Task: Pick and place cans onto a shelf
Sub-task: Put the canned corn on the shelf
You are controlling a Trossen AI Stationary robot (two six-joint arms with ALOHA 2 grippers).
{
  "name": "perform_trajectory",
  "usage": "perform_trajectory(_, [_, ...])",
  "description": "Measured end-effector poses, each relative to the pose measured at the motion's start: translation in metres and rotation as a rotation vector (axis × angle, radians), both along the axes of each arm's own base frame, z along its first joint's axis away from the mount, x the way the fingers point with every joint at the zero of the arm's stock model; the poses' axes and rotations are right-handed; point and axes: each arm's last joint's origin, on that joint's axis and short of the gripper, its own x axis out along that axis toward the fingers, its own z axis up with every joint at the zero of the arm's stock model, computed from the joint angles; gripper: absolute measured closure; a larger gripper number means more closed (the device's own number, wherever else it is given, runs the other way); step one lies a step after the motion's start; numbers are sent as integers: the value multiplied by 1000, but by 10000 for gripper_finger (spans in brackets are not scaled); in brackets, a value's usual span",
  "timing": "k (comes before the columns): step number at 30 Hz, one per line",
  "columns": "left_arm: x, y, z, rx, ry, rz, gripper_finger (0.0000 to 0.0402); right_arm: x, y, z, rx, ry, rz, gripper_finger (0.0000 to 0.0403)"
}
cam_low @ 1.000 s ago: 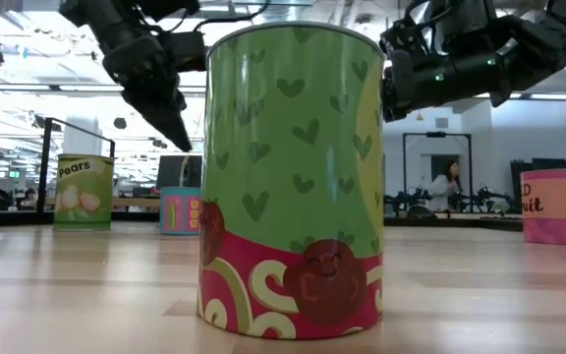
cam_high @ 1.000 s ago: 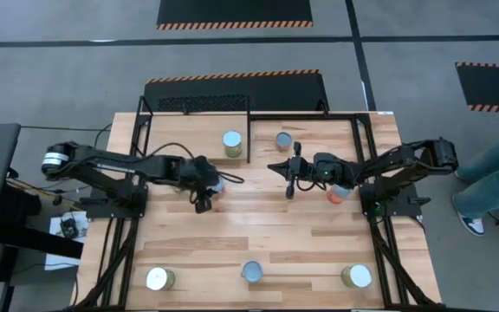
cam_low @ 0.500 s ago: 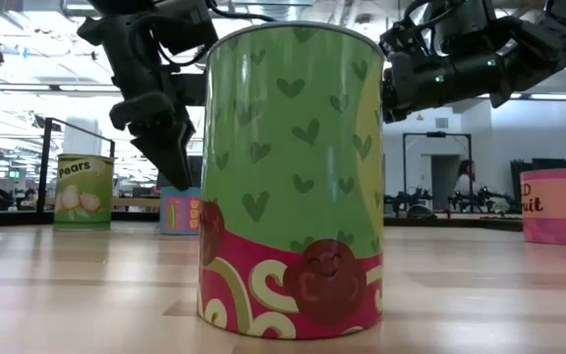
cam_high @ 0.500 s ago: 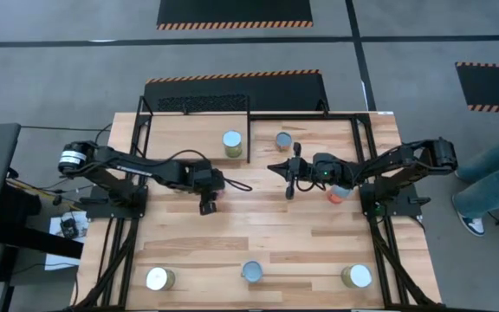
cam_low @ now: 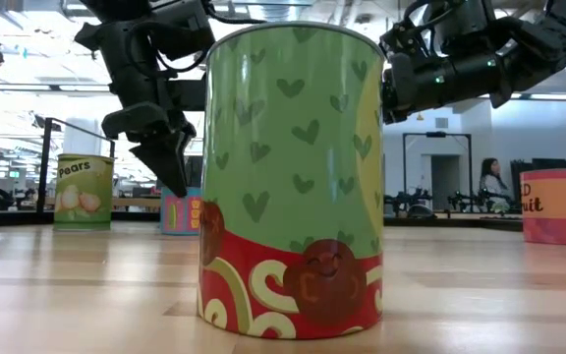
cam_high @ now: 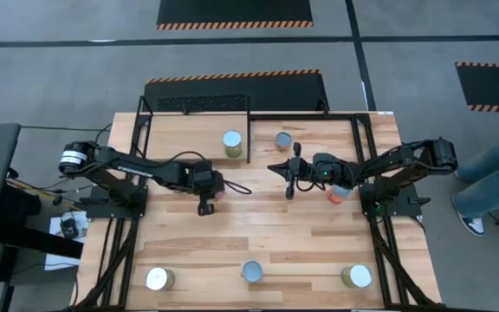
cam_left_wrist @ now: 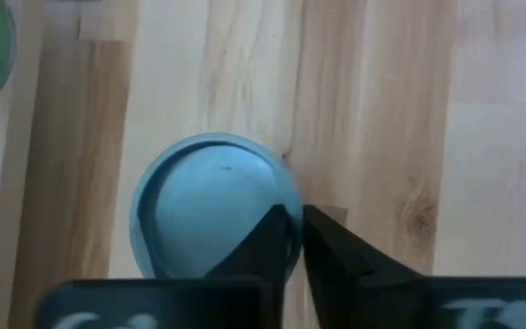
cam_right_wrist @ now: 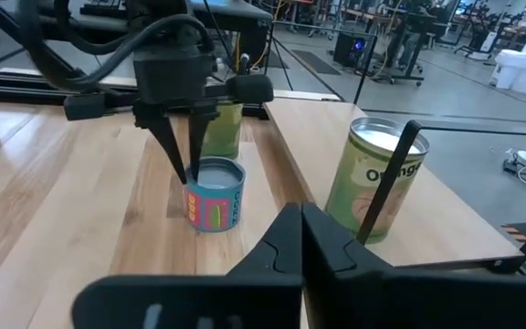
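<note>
A small blue can (cam_left_wrist: 210, 212) stands on its base left of the table's middle, pink and yellow on its side (cam_right_wrist: 215, 203). My left gripper (cam_high: 206, 192) is directly over it, fingers pointing down (cam_low: 176, 177), shut on it. My right gripper (cam_high: 289, 176) hovers shut above the table's middle (cam_right_wrist: 301, 228), holding nothing. Two cans (cam_high: 232, 143) (cam_high: 283, 140) stand farther back. Three more (cam_high: 158, 278) (cam_high: 252, 271) (cam_high: 356, 276) line the near edge. The shelf's black rails (cam_high: 249, 106) run along the far edge. My left gripper pinches the blue can's rim (cam_left_wrist: 290, 203) on one side of its top. One finger (cam_left_wrist: 265, 239) is over the top and the other (cam_left_wrist: 336, 258) is outside the wall. The fingers come from above, pointing down. The can stands upright on the table.
A red-orange can (cam_high: 335, 196) stands under my right arm. In the low view the green near-edge can (cam_low: 293, 182) fills the foreground. Black frame rails (cam_high: 364, 156) run along the table's sides. A person's leg (cam_high: 492, 178) shows to the right of the table.
My left gripper has moved a little toward the table's right, tipped to a steeper downward slant, dropped onto the blue can and shut on its rim. The can has stayed in place.
</note>
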Motion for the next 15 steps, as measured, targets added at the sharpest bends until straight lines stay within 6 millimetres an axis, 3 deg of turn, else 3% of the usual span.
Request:
perform_trajectory(3, [0,3,7,3,14,1,394,0,0,0,0,1,0,393])
perform_trajectory(7, [-1,15,34,32,-15,34,398,0,0,0,1,2,0,394])
perform_trajectory(12, [-6,46,69,52,-41,165,399,0,0,0,2,3,0,393])
perform_trajectory(15, [-11,67,75,44,-34,244,400,0,0,0,2,3,0,393])
